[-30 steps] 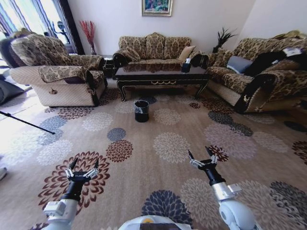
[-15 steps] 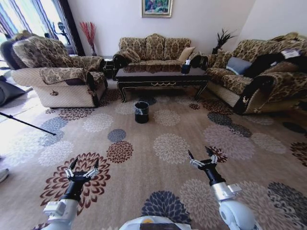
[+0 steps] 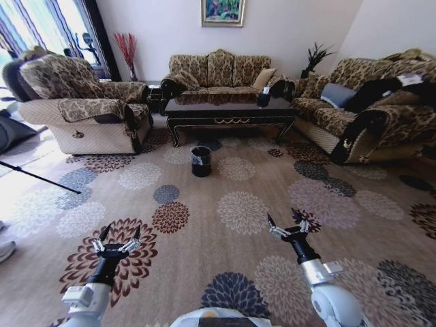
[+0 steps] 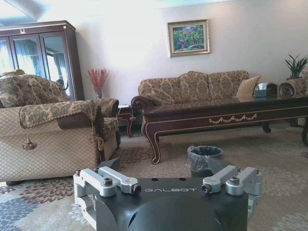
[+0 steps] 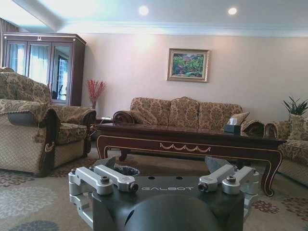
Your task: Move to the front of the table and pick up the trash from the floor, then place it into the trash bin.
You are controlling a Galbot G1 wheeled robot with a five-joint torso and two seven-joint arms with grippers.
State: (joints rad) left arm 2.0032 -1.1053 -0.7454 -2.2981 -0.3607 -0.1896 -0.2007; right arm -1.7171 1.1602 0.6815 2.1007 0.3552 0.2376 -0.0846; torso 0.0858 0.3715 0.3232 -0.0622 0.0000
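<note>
We had both arms low over the floor (image 3: pixel 225 204), left gripper (image 3: pixel 117 236) and right gripper (image 3: pixel 286 223) spread wide, holding nothing; trash bin (image 3: pixel 200 160) stood just before the table's (image 3: pixel 228 107) front edge.

Home living room. Evidence: three patterned sofas (image 3: pixel 219 68) around a dark low coffee table (image 3: pixel 228 109), flower-medallion carpet (image 3: pixel 238 204), framed painting (image 3: pixel 223 10) on wall, glass-door cabinet (image 4: pixel 41 57), potted plant (image 3: pixel 315 56), curtained window (image 3: pixel 37 20).
</note>
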